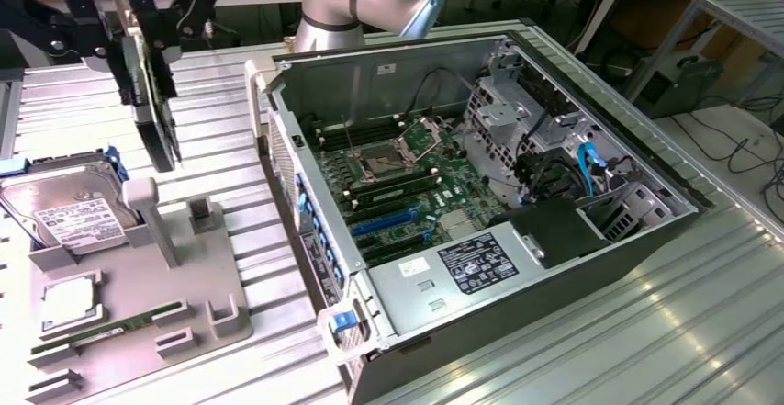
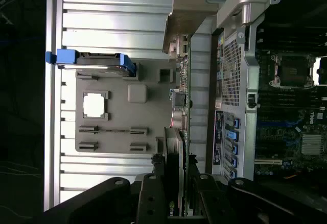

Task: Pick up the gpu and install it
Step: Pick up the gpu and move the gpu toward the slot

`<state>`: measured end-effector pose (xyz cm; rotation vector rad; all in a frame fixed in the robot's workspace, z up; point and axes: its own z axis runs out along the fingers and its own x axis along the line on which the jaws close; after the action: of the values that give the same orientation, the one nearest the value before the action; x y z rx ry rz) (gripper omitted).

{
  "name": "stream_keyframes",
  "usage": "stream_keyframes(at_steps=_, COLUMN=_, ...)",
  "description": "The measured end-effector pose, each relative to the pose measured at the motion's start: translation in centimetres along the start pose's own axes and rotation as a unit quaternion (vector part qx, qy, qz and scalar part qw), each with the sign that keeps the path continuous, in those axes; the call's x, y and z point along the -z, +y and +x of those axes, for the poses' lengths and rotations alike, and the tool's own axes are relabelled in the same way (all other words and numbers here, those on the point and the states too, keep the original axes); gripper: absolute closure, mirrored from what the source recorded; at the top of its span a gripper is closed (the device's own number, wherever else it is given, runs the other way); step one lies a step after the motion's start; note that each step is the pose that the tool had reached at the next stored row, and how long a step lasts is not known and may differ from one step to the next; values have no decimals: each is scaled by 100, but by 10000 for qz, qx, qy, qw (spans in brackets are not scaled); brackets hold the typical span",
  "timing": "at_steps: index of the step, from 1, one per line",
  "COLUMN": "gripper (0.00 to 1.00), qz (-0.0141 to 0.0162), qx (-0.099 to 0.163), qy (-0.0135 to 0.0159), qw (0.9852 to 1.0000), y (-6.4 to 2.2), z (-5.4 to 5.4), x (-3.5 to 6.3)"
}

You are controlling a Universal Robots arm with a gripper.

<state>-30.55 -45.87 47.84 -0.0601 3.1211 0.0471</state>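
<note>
The gpu (image 1: 157, 129) is a thin dark card that hangs on edge in the air above the ribbed metal table, over the gap between the grey parts holder and the open computer case. My gripper (image 1: 145, 51) is shut on its upper part, at the exterior view's upper left. In the wrist view I see the gpu (image 2: 182, 106) edge-on, with its pale metal bracket (image 2: 186, 9) at the far end. My gripper (image 2: 179, 188) clamps it between black fingers (image 2: 153, 193). The card is lifted clear of the holder and touches nothing else.
The open computer case (image 1: 405, 56) lies on its side, its motherboard (image 1: 405, 185) and blue slots (image 1: 386, 221) exposed. The grey parts holder (image 1: 208, 322) carries a hard drive (image 1: 68, 208), a processor chip (image 1: 72, 299) and a green memory stick (image 1: 117, 324).
</note>
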Motion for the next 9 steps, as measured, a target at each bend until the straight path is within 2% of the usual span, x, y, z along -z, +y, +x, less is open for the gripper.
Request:
stream_keyframes(at_steps=1, gripper=73, qz=1, qx=0, qy=0, qw=10000, y=0, z=-6, x=1)
stream_keyframes(at_steps=4, gripper=73, qz=0, qx=4, qy=-1, qw=10000, y=-8, z=-202, x=-4)
stream_keyframes(at_steps=9, gripper=73, qz=1, qx=4, qy=0, qw=10000, y=-9, z=-227, x=-4)
